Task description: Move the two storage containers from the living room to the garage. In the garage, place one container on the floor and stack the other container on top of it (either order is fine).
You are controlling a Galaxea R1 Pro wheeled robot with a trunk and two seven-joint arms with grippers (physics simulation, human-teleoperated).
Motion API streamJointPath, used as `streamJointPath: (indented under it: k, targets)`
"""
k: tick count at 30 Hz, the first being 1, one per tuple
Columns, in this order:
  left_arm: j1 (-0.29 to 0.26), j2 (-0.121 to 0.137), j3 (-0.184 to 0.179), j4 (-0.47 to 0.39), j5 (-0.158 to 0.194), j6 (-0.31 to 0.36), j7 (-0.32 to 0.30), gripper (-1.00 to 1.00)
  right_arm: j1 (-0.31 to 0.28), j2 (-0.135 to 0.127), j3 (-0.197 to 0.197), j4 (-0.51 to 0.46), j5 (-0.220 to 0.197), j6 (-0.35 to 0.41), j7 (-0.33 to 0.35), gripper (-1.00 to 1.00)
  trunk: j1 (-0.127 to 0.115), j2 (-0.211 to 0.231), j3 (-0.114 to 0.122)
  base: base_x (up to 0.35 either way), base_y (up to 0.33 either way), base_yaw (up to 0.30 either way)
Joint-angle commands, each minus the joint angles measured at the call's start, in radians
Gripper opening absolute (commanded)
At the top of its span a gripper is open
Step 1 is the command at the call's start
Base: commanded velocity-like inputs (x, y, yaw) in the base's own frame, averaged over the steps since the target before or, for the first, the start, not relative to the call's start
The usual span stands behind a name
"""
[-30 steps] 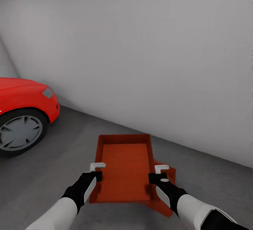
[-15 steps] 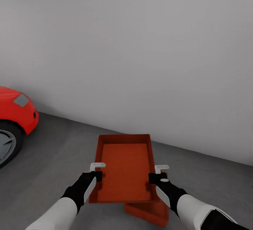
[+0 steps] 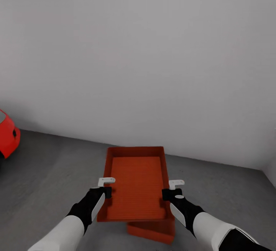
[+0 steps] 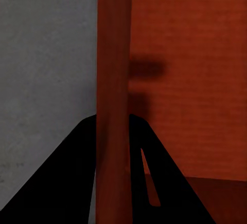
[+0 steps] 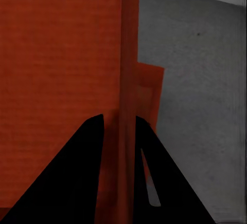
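The view has been swung right: the red car (image 3: 7,137) is nearly lost. The upper container (image 3: 135,182), orange-red and topless, is clamped by the left end effector (image 3: 105,187) and right end effector (image 3: 172,189) above the lower container (image 3: 151,231) on the floor (image 3: 50,174).

gripper (image 4: 113,152) astride container wall (image 4: 114,54)

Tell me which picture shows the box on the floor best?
The head view. There the lower container pokes out on the floor beneath the container both grippers carry. The right wrist view catches one corner of it beside the held wall; in the left wrist view I cannot pick it out.
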Motion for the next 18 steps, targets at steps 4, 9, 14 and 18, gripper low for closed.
streamJointPath:
  k: [4, 9, 14, 18]
  targets:
    - [0.0, 0.006, -0.004, 0.008, -0.015, 0.01, 0.009, -1.0, -0.003, -0.025, -0.034, -0.002, 0.015, -0.003, -0.022, -1.0, 0.0, -0.002, -0.002, 0.0, 0.0, -0.247]
    - [0.0, 0.006, -0.004, 0.008, -0.015, 0.01, 0.009, -1.0, -0.003, -0.025, -0.034, -0.002, 0.014, -0.003, -0.022, -1.0, 0.0, -0.002, -0.002, 0.0, 0.0, -0.247]
    - [0.0, 0.006, -0.004, 0.008, -0.015, 0.013, 0.009, -1.0, -0.003, -0.025, -0.034, -0.002, 0.015, -0.003, -0.022, -1.0, 0.0, -0.002, -0.002, 0.0, 0.0, -0.247]
    - [0.0, 0.006, -0.004, 0.008, -0.015, 0.01, 0.008, -1.0, -0.003, -0.025, -0.034, -0.002, 0.014, -0.003, -0.022, -1.0, 0.0, -0.002, -0.002, 0.042, 0.0, -0.247]
